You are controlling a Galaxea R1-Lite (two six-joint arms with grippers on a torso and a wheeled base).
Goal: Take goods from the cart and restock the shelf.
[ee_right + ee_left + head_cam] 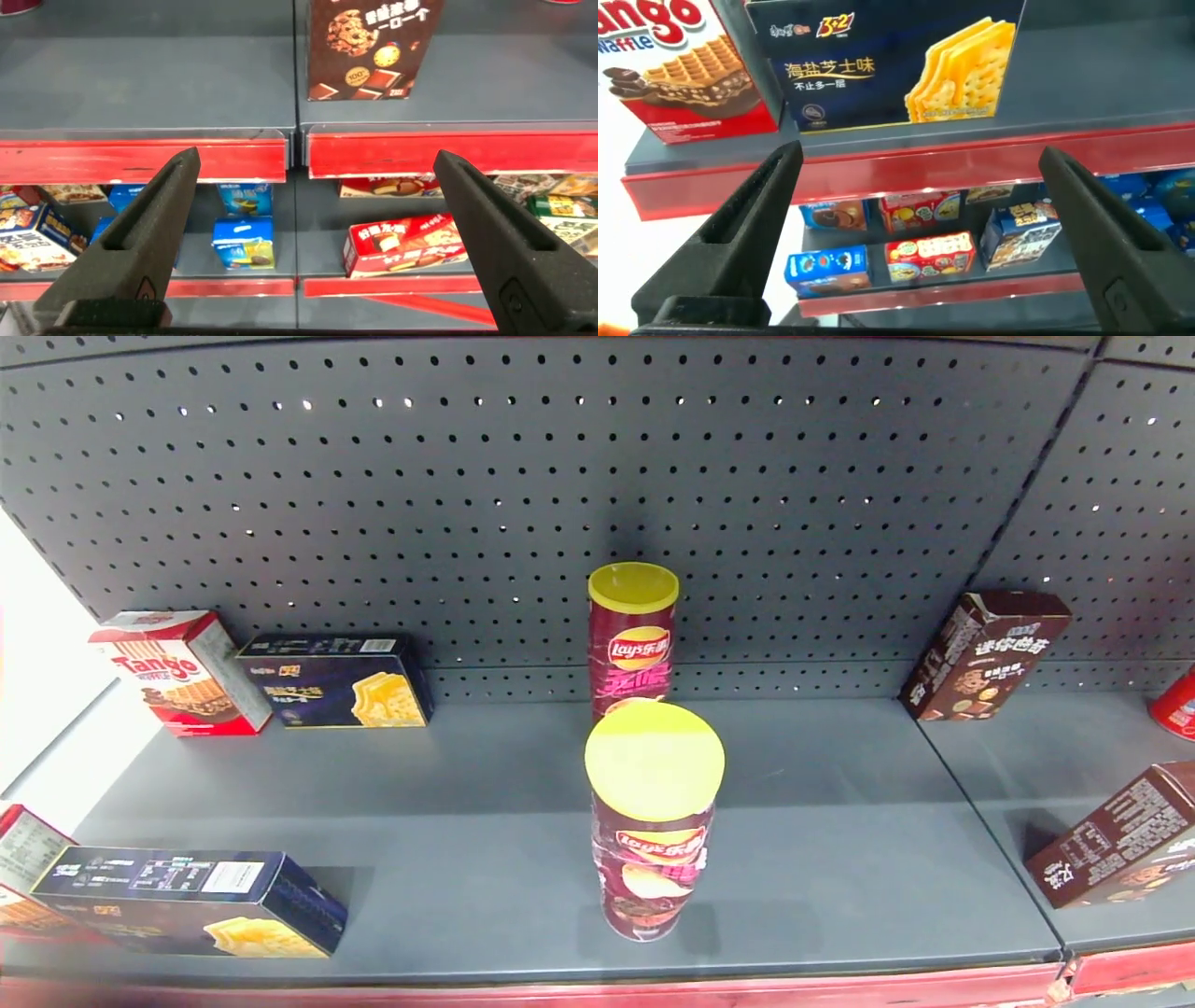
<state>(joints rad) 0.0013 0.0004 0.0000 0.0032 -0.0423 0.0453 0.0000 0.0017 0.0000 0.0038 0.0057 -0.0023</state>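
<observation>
Left gripper and right gripper are found spread wide and empty. Next goods should be set upright beside the front chip can at lower centre, without contact.

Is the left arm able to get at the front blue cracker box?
Probably yes: the open left pincer faces the blue box at the shelf edge, nothing between them.
</observation>
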